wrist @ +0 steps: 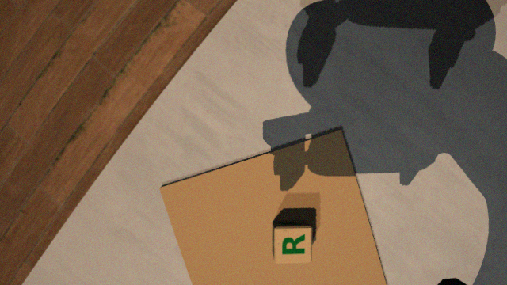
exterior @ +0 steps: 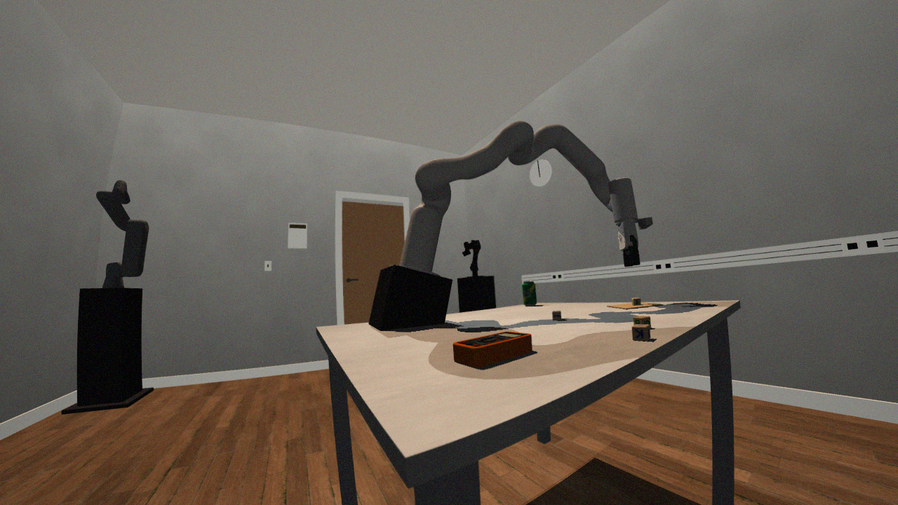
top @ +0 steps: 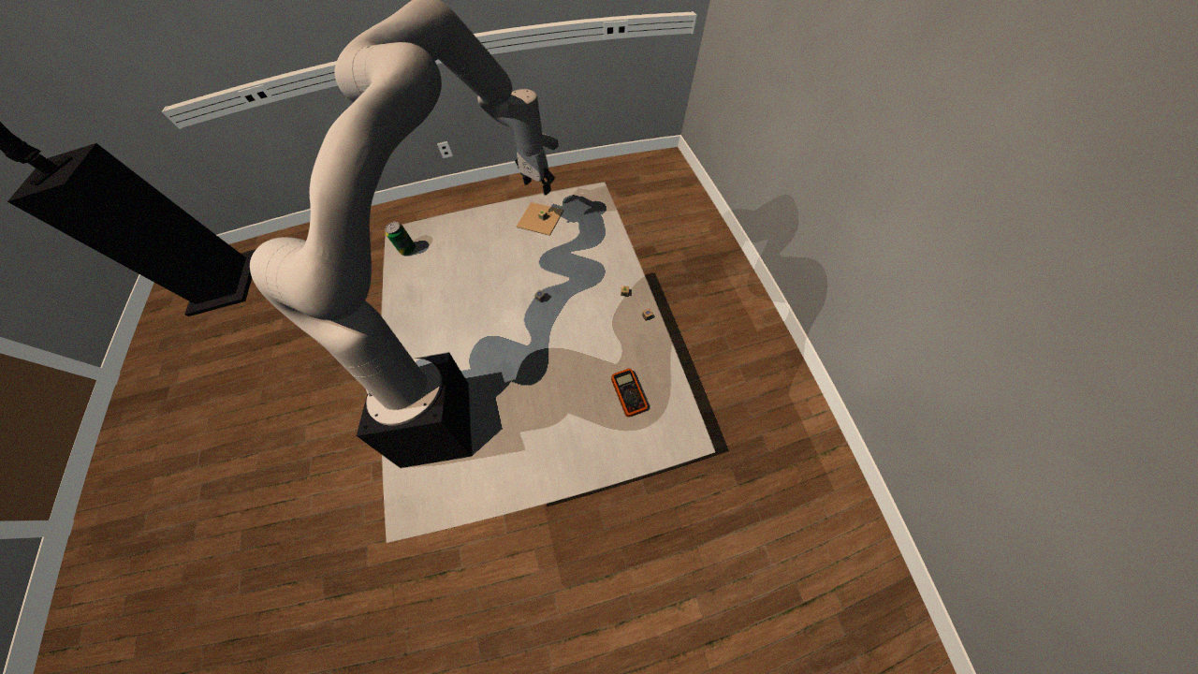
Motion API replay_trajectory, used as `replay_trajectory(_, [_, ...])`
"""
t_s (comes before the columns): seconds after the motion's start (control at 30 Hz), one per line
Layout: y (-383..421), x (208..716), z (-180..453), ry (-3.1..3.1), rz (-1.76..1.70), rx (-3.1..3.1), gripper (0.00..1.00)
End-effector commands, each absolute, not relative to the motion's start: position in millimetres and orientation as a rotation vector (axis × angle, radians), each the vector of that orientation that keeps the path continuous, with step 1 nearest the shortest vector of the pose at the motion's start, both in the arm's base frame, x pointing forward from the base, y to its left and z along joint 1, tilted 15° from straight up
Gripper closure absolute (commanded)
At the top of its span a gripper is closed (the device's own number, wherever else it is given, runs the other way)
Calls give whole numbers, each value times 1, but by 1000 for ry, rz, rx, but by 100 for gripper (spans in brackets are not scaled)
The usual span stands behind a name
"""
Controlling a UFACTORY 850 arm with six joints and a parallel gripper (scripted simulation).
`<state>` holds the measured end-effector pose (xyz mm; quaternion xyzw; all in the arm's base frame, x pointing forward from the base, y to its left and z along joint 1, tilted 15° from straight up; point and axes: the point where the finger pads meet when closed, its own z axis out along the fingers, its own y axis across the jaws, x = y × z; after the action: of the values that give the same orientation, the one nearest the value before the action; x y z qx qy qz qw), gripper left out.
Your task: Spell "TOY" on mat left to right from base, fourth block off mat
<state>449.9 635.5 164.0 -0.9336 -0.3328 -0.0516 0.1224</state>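
Observation:
A tan square mat (top: 538,218) lies at the table's far end and also shows in the wrist view (wrist: 273,222). One wooden block (wrist: 292,245) stands on it, showing a green R turned sideways; it also shows in the top view (top: 545,214). My gripper (top: 535,177) hangs open and empty well above the mat's far edge, and it also shows in the exterior view (exterior: 629,256). Another block (top: 542,295) sits mid-table in the arm's shadow. Two more blocks (top: 624,289) (top: 647,314) stand near the right edge. Their letters are too small to read.
A green can (top: 400,238) stands at the table's far left. An orange multimeter (top: 629,391) lies near the front right. The arm's black base (top: 418,410) sits at the table's left edge. The table's far edge is close behind the mat.

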Motion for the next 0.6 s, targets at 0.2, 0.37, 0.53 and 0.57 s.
replay_trajectory(0.2, [637, 450, 165, -921, -147, -2738, 0])
replay_trajectory(0.37, [638, 450, 159, -681, -115, -2801, 0])
replay_trajectory(0.53, [639, 451, 155, -479, -88, -2838, 0])
replay_trajectory(0.57, [640, 451, 154, -439, -83, -2844, 0])
